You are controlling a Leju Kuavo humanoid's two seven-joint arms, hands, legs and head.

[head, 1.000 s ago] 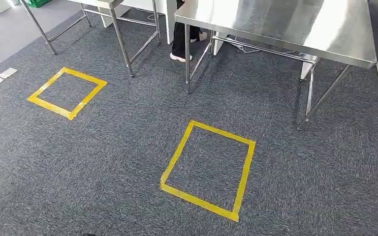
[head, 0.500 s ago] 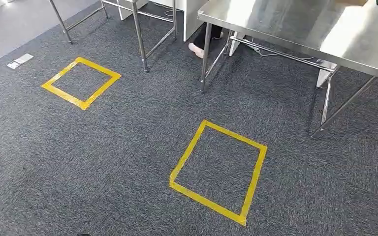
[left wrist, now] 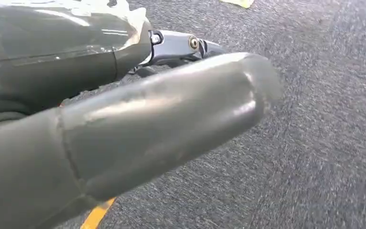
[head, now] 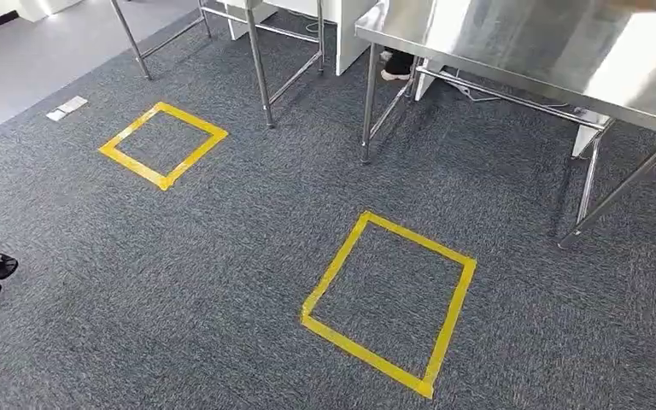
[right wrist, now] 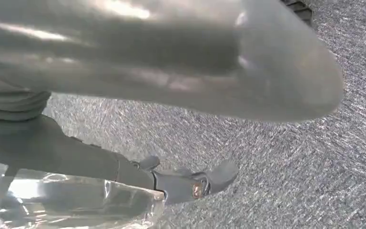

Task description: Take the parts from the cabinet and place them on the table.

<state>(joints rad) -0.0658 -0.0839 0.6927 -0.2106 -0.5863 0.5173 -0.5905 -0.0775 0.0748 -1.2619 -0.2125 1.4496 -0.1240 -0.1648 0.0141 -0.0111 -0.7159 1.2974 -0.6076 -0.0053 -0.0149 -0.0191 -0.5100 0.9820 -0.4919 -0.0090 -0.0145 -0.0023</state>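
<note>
Each robot hand hangs over grey carpet point(head: 179, 282): the left robot hand point(left wrist: 138, 124) and right robot hand point(right wrist: 171, 57) are both open and empty. The steel table point(head: 555, 51) stands ahead, so placing remains.

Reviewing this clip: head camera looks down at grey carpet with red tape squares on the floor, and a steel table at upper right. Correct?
Not quite: the tape squares are yellow, not red, as the head view shows. The rest holds: grey carpet and a steel table at upper right.
</note>
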